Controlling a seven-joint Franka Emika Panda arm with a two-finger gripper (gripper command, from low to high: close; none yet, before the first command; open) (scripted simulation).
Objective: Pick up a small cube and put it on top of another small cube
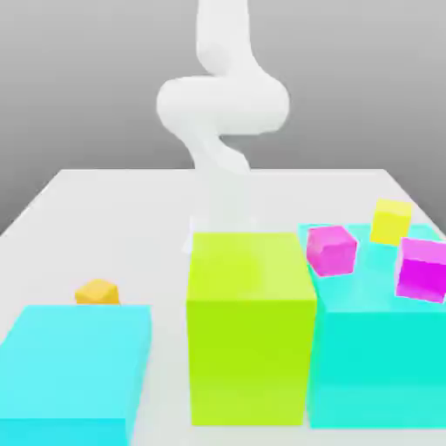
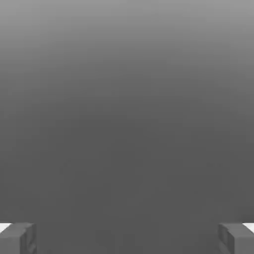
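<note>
White table (image 1: 104, 200): orange cube (image 1: 97, 293) half-hidden behind cyan block (image 1: 74, 370); hand (image 2: 127, 238) spread wide, empty.

Everything looks like smooth, untextured plastic. The orange cube (image 1: 97, 293) is matt and evenly coloured. The lime block (image 1: 251, 327) and the two cyan blocks (image 1: 74, 370) (image 1: 379, 361) have flat, matt faces with a faint sheen on top. The magenta cubes (image 1: 331, 250) (image 1: 422, 270) and the yellow cube (image 1: 390, 221) are equally smooth and plain. The table (image 1: 131, 209) is a pale, matt, featureless surface. The arm (image 1: 222, 96) is white and smooth with a soft satin look. The fingers (image 2: 20, 238) are dull grey, matt, with a slightly grainy pad face.
</note>
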